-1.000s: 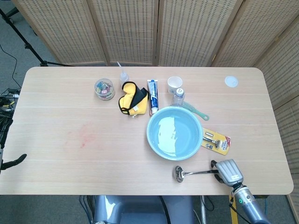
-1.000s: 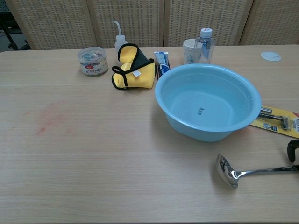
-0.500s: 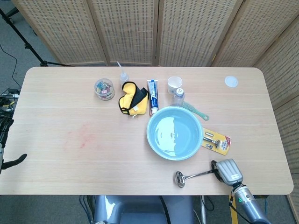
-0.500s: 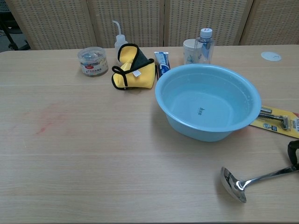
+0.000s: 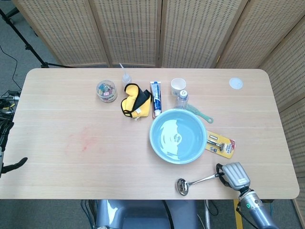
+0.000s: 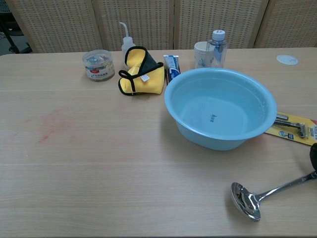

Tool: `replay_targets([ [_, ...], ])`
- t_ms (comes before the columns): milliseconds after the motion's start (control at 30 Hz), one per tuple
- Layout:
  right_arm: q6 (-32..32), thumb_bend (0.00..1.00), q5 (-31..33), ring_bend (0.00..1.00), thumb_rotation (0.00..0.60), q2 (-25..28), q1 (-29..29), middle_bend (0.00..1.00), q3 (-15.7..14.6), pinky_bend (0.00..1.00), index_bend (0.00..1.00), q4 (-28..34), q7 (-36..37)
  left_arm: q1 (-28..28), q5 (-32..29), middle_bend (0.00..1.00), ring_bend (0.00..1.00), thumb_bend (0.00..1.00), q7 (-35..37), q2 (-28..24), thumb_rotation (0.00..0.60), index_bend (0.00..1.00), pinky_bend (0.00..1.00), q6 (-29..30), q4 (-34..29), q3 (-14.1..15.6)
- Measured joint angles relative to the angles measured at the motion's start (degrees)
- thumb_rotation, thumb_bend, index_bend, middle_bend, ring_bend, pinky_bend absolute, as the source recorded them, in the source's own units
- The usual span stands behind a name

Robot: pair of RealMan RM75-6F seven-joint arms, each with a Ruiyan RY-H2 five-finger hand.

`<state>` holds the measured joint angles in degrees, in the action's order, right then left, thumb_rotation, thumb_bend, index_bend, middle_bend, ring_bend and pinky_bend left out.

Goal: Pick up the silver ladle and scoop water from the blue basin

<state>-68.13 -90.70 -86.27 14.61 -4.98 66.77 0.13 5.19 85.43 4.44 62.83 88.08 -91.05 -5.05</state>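
Note:
The silver ladle (image 5: 195, 182) lies near the table's front right edge, its bowl (image 6: 245, 201) low over the wood and its handle (image 6: 285, 185) slanting up to the right. My right hand (image 5: 233, 175) grips the end of that handle at the front right; in the chest view only a dark bit of the right hand (image 6: 313, 154) shows at the frame's edge. The blue basin (image 5: 178, 136) with water stands just beyond the ladle, its rim (image 6: 220, 70) apart from it. A dark finger-like part (image 5: 13, 165) at the far left edge, off the table, could be my left hand.
A yellow razor pack (image 5: 220, 144) lies right of the basin, close to my right hand. Behind the basin stand a bottle (image 5: 181, 98), a white cup (image 5: 178, 86), a toothpaste tube (image 5: 156, 96), a yellow-black pouch (image 5: 135, 100), a small jar (image 5: 106, 90) and a green comb (image 5: 200, 113).
The ladle has turned in my right hand: its bowl swung toward the front edge and the handle now slants upward. The hand rose slightly.

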Motion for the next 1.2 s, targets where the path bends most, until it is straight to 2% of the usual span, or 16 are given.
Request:
replay_targets([
  [100, -0.09, 0.93, 0.30, 0.92, 0.600, 1.74, -0.08, 1.00, 0.06, 1.00, 0.79, 2.25, 0.28, -0.02, 0.01, 0.00, 0.00, 0.00, 0.04, -0.03, 0.600, 0.00, 0.06, 0.03, -0.01, 0.01],
  [367, -0.68, 0.93, 1.11, 0.92, 0.600, 7.37, -0.32, 1.00, 0.35, 1.00, 0.79, 8.30, 1.98, 0.07, -0.08, 0.00, 0.00, 0.00, 0.00, -0.02, 0.600, 0.00, 0.06, -0.18, -0.02, 0.03],
  [867, -5.71, 0.95, -1.40, 0.92, 0.600, 17.61, -1.33, 1.00, -0.08, 1.00, 0.79, 17.84, 6.11, 0.01, 0.26, 0.00, 0.00, 0.00, -0.13, 0.00, 0.600, 0.00, 0.06, 0.05, -0.17, 0.18],
  [1067, -7.87, 0.97, -1.60, 0.92, 0.600, 21.90, -1.54, 1.00, 1.11, 1.00, 0.80, 23.04, 4.46, -0.02, 0.22, 0.00, 0.00, 0.00, -0.18, -0.02, 0.600, 0.00, 0.06, 0.13, -0.35, 0.16],
  [1200, -8.24, 0.98, -0.17, 0.92, 0.600, 24.39, -0.81, 1.00, 3.43, 1.00, 0.80, 27.31, 2.60, 0.00, 0.24, 0.00, 0.00, 0.00, -0.14, -0.08, 0.600, 0.00, 0.06, 0.08, -0.42, 0.17],
])
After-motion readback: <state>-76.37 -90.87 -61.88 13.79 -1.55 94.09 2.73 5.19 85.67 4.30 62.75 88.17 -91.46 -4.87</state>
